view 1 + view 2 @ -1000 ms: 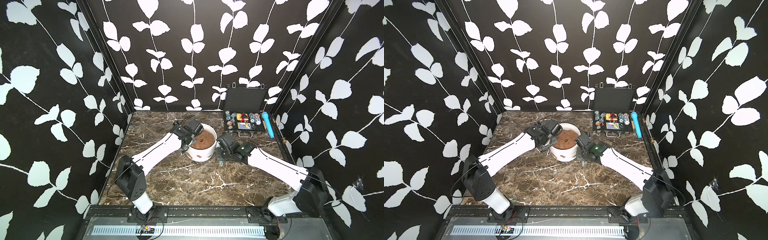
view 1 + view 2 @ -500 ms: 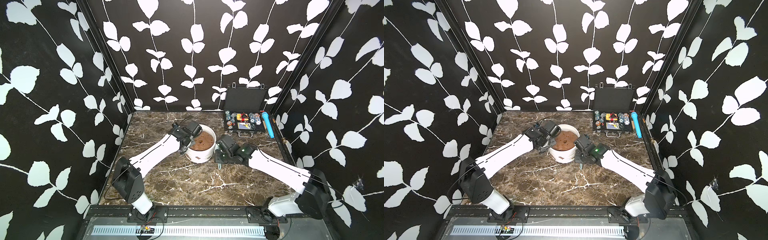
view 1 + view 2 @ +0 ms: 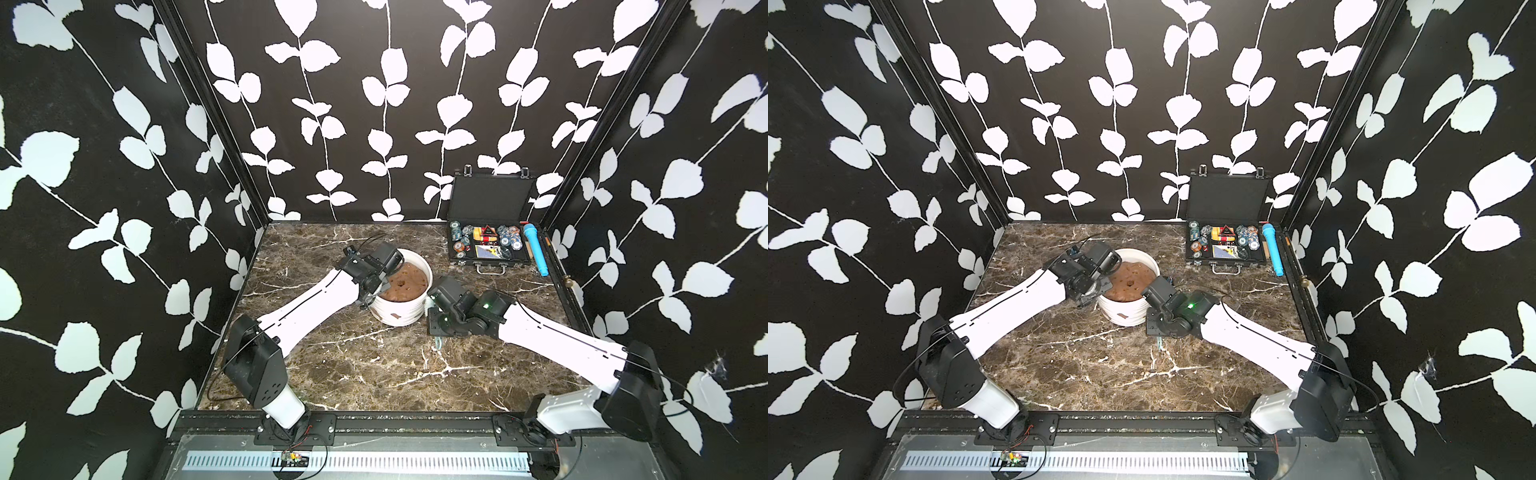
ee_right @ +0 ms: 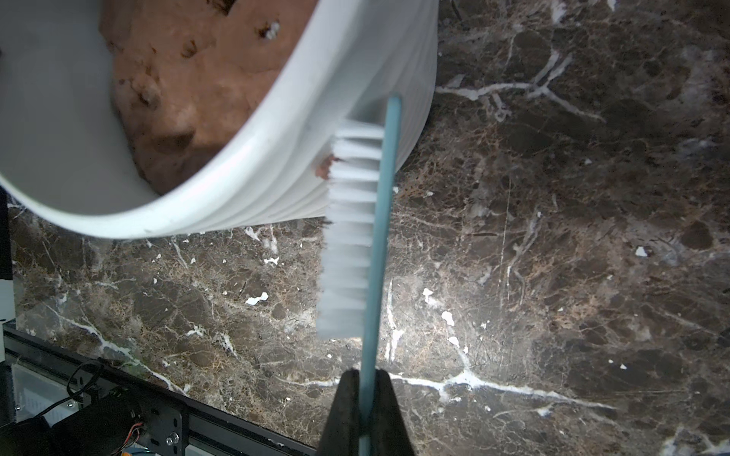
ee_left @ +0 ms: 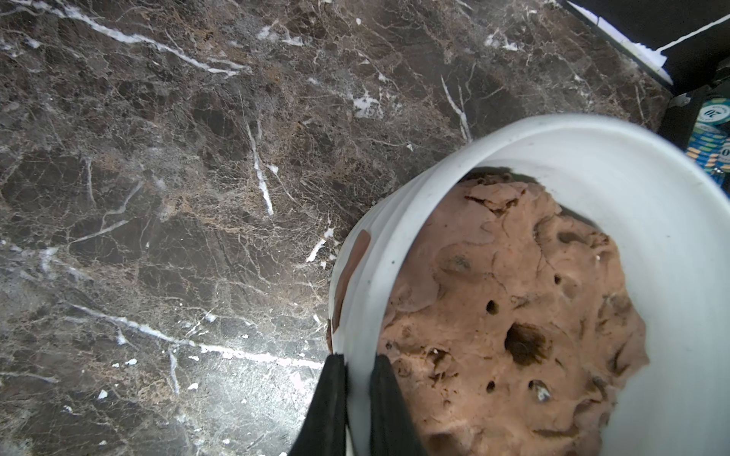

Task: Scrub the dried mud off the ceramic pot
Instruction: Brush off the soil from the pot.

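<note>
In both top views one ceramic pot [image 3: 409, 318] [image 3: 1133, 318] stands upright about mid-table on the marble table [image 3: 332, 374], between the two arms. It is white and faintly ribbed, and it holds one lumpy brown mound [image 3: 405, 284]. One smear of dried mud [image 3: 1122, 314] marks its near wall. One open black chip case [image 3: 490, 195] sits far right, with one blue microphone [image 3: 536, 249] just right of it. Neither pincer's jaws can be made out here.

Only the left wrist view shows the left gripper [image 5: 358, 359] pinching the pot's thick rim [image 5: 592, 130], one finger outside and one inside. A long reddish-brown smear [image 5: 357, 252] runs down the outer wall.

Only the right wrist view shows the right gripper [image 4: 365, 375] pressed together on the thin blue handle of one brush [image 4: 381, 197]. Its white bristles [image 4: 347, 237] touch the ribbed wall [image 4: 276, 166] at a small smear [image 4: 324, 167].
</note>
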Controlling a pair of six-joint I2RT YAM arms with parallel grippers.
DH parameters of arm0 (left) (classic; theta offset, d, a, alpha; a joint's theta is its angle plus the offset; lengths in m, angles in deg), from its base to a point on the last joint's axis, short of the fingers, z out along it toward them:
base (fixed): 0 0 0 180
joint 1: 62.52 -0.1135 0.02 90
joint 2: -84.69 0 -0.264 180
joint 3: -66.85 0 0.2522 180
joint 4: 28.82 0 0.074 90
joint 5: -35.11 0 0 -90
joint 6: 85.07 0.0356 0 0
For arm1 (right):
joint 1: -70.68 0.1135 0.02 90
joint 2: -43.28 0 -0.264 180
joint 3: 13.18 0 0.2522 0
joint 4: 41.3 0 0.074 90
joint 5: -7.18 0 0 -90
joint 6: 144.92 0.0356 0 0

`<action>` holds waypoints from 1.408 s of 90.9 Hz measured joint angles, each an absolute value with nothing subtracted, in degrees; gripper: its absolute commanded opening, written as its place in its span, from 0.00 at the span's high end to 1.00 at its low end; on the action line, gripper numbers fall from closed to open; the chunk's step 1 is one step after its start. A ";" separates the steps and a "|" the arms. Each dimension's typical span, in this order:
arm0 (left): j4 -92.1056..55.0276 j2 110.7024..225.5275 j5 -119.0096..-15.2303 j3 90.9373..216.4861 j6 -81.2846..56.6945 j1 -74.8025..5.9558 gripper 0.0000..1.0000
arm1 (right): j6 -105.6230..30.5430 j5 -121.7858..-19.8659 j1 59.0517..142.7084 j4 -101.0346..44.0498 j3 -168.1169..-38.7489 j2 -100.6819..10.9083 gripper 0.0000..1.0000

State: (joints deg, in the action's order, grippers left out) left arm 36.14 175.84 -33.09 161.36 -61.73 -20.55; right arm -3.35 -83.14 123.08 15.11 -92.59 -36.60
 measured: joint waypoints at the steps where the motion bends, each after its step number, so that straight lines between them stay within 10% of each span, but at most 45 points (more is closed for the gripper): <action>1: 36.14 175.84 -33.09 161.36 -61.71 -20.55 1.00 | -3.33 -83.05 123.28 15.27 -92.59 -36.60 1.00; 128: 35.99 175.82 -33.18 161.25 -61.09 -20.55 1.00 | -5.89 -80.50 120.02 11.18 -87.17 -44.47 1.00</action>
State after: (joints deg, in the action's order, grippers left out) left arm 35.99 175.82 -33.18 161.25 -61.09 -20.55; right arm -5.89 -80.50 120.02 11.18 -87.17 -44.47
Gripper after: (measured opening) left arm 0.115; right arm 0.059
